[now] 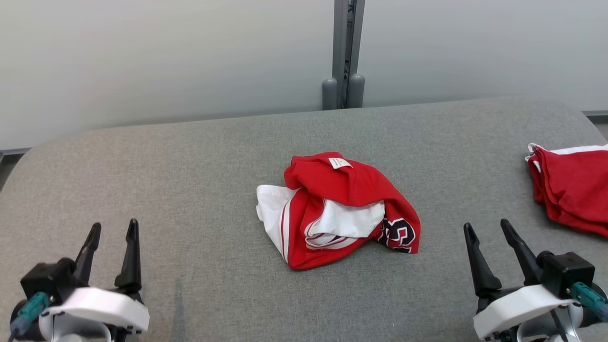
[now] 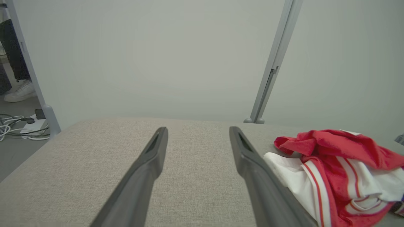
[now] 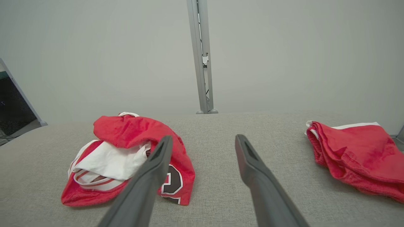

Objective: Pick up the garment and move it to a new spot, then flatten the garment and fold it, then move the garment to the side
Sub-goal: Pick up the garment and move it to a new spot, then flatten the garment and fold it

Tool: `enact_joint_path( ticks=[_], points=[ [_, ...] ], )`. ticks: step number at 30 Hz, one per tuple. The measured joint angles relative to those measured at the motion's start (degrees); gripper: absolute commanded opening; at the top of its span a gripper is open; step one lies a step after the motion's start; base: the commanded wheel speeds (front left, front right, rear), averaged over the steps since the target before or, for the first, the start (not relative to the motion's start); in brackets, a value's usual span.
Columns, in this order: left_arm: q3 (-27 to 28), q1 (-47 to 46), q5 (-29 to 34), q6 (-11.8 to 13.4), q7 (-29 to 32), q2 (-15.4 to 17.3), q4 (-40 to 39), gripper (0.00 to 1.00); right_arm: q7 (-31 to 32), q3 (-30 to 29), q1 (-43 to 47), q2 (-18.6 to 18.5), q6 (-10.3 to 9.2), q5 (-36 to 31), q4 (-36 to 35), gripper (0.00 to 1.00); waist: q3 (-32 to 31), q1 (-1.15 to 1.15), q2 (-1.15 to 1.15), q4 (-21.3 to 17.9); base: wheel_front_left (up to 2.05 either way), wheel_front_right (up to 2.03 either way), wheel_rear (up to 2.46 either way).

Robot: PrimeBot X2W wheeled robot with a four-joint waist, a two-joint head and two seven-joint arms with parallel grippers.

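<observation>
A crumpled red and white garment (image 1: 338, 209) with a dark number print lies in a heap at the middle of the grey fabric table (image 1: 190, 180). It also lies at the right of the left wrist view (image 2: 334, 170) and at the left of the right wrist view (image 3: 126, 160). My left gripper (image 1: 114, 228) hovers open at the lower left, well apart from the heap, nothing between its fingers (image 2: 151, 157). My right gripper (image 1: 487, 227) stands open at the lower right, also apart from it, fingers (image 3: 249, 160) empty.
A second red garment (image 1: 572, 187) with white trim lies folded at the table's right edge, also in the right wrist view (image 3: 356, 154). A grey post (image 1: 346, 52) and pale wall panels stand behind the table. Cables (image 2: 15, 126) and a person's shoe (image 2: 19, 91) are on the floor.
</observation>
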Motion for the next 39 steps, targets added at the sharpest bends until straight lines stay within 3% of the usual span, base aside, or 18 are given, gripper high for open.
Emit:
enact_joint_path(
  ticks=[18, 39],
  points=[
    [-0.99, 11.62, 2.37, 5.94, 2.16, 1.03, -13.32, 1.0, 2.31, -0.59, 4.0, -0.65, 0.0, -0.14, -1.48, 1.0, -3.7, 0.0, 0.0, -0.24, 0.0, 0.0, 0.0],
    [-1.45, 13.54, 2.18, 7.88, 4.14, 1.62, -17.49, 1.0, 2.93, -1.0, 4.86, -0.45, 0.0, -0.12, -2.58, 1.0, -3.38, 0.0, 0.0, -0.4, 0.0, 0.0, 0.0]
  ],
)
